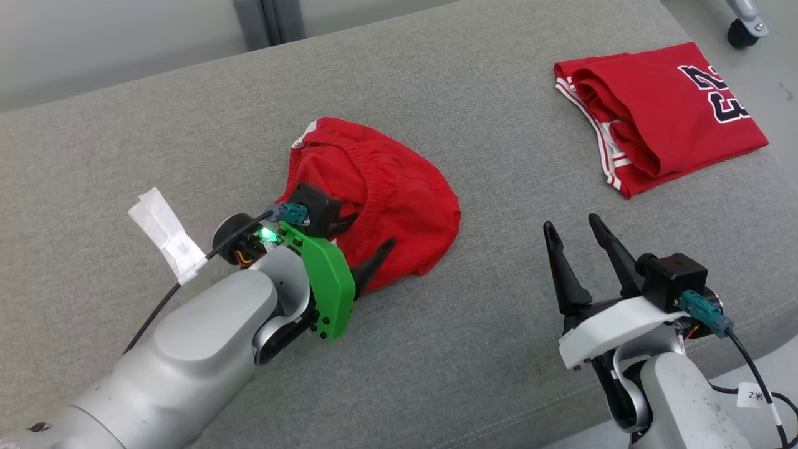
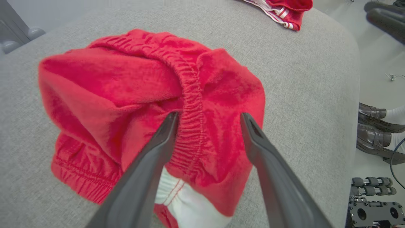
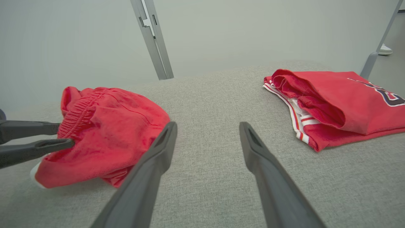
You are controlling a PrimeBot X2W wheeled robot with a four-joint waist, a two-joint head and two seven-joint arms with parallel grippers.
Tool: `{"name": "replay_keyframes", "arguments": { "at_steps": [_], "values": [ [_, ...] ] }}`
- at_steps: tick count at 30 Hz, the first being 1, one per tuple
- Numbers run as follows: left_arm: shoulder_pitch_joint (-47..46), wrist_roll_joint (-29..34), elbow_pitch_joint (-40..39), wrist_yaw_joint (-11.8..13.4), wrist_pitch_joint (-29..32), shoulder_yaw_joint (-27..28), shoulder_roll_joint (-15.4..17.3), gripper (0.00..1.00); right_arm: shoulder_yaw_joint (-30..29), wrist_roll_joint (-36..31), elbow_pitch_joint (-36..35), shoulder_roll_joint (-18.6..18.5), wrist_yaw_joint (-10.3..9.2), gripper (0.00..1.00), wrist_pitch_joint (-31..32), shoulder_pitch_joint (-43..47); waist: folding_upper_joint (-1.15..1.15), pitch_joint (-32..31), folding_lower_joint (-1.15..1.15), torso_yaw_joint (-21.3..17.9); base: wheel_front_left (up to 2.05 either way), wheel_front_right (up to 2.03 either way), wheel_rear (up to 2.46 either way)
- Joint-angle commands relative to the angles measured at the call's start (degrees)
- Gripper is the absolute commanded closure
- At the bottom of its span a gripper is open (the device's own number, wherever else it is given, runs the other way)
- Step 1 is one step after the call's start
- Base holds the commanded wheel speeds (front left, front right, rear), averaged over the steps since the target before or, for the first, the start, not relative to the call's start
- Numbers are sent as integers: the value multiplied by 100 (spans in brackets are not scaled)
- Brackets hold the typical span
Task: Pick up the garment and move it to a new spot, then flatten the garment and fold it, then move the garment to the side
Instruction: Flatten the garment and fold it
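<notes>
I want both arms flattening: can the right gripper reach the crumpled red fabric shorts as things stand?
Probably yes. The right gripper stands open, with only bare grey cushion between it and the crumpled red fabric shorts; the left gripper straddles the waistband on their left side.

We saw a crumpled red garment (image 1: 386, 187) near the middle of the grey cushion (image 1: 187, 125), with the left gripper (image 1: 373, 231) at its near edge, jaws apart. The right gripper (image 1: 571, 223) stood well apart near the cushion's front edge, jaws spread around nothing. A folded red jersey (image 1: 661, 112) lay at the far right corner.
</notes>
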Motion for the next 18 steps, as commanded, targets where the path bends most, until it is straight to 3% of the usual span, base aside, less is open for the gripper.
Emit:
{"name": "replay_keyframes", "arguments": {
  "at_steps": [1,13,14,15,16,18],
  "values": [
    [-147,63,-41,-8,-99,-21,9,0,-6,-17,12,15,-9,0,-26,16,0,-15,0,29,0,0,0],
    [-439,-109,527,-7,69,-136,-322,0,67,-1,-77,-3,-9,0,7,-49,0,30,0,-67,0,0,0],
    [-462,-129,562,-7,73,-142,-354,11,51,-4,-82,-1,-9,0,0,-42,0,39,0,-85,0,0,0],
    [-491,-148,589,-7,73,-154,-377,66,32,-3,-83,0,-9,0,-11,-32,0,49,0,-99,0,0,0],
    [-495,-174,597,-7,78,-170,-384,100,28,0,-82,2,-9,0,-18,-25,0,56,0,-112,0,0,0],
    [-515,-250,565,-7,-5,-185,-404,100,16,9,-65,6,-9,0,-35,-29,0,67,0,-131,0,0,0]
  ]
}}
